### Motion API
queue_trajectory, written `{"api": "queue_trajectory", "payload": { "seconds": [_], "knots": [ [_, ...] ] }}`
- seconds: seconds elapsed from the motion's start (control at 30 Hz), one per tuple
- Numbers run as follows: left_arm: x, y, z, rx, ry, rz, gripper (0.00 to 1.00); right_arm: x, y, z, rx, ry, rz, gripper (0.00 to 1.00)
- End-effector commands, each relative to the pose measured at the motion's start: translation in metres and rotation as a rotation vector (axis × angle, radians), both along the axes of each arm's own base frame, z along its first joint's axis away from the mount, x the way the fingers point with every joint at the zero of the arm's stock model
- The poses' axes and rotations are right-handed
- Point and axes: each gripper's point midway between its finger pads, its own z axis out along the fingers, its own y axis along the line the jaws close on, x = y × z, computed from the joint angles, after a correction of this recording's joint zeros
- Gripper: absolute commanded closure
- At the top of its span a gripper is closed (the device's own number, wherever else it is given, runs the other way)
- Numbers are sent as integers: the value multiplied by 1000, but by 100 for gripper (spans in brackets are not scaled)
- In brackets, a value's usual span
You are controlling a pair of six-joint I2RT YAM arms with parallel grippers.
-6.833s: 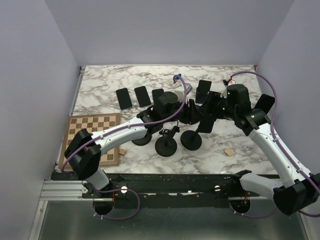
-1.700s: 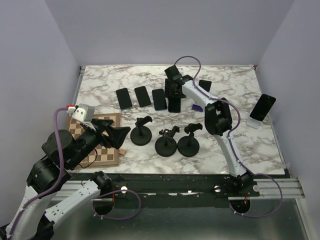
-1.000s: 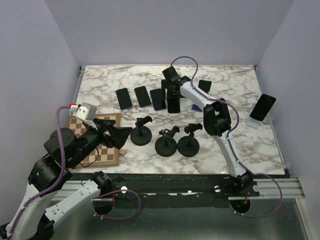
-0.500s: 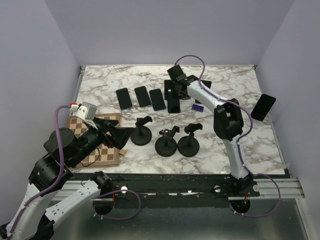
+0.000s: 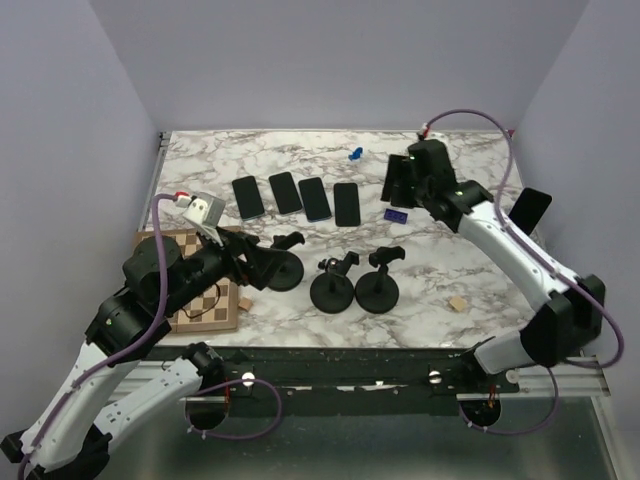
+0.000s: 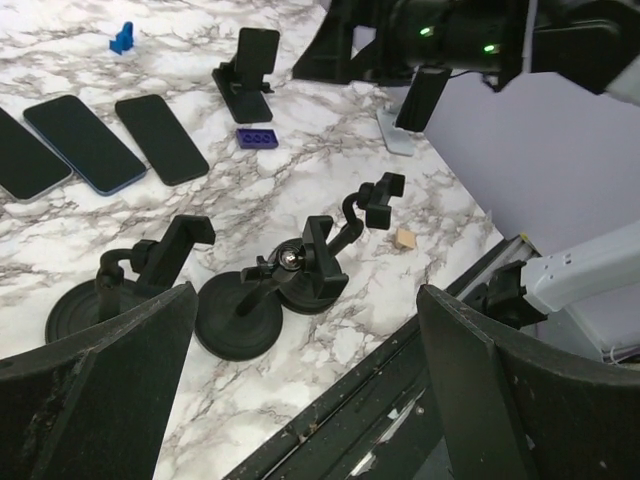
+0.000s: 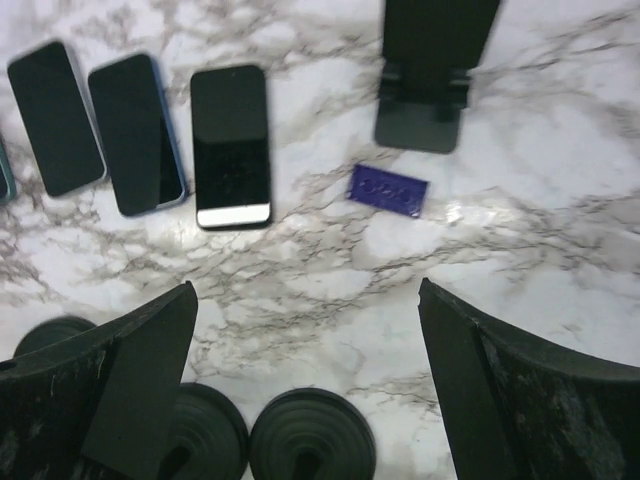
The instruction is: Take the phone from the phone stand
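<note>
1. One phone stands propped on a stand. An empty black folding phone stand [image 7: 420,128] is just beyond the right gripper's [image 7: 305,300] fingertips, off toward the finger on the right of the wrist view. I judge the phone on the pale stand to be the target.
2. The right gripper's jaws are spread wide with nothing between them. It is apart from the phone and stand, with no contact.
3. The left gripper [image 6: 307,300] is also wide open and empty, well away from the target. Black suction-cup mounts [image 6: 240,310] lie beneath and ahead of it.
4. A small purple toy brick [image 7: 388,189] lies between the right gripper and the black stand's foot. A row of flat phones [image 7: 231,146] sits toward the other finger.
5. The black phone [image 5: 529,208] on the pale stand [image 6: 395,130] is out to the right gripper's far side.
6. Handling, judged: the phone is rigid, thin and fairly light, with a slick glass face that would scratch or crack if dropped.
7. Hold, judged: pinch across the two long edges, high up and clear of the stand's lip, then lift along the backrest. The stand looks light and may tip or ride up with the phone.
</note>
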Motion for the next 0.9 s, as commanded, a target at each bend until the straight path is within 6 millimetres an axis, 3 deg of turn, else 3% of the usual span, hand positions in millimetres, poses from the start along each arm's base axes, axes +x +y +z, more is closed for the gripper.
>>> {"api": "queue_trajectory", "payload": {
  "seconds": [0.0,0.23,0.33,0.6,0.73,0.87],
  "knots": [
    [1,-20,15,-33,-34,-88,1,-1,-65,51,48,-193,-207,2],
    [10,-44,26,-22,-28,-172,1,-26,-163,79,56,-286,-492,2],
    [10,-53,30,-42,-25,-210,1,-32,-195,83,67,-305,-582,2],
    [5,-60,29,-56,-3,-260,1,-35,-277,54,101,-207,-790,2],
    [-2,-61,30,-59,-2,-289,1,-42,-304,49,150,-222,-849,1],
    [-8,-59,28,-71,-15,-304,1,-41,-318,46,132,-217,-875,0]
  ]
}}
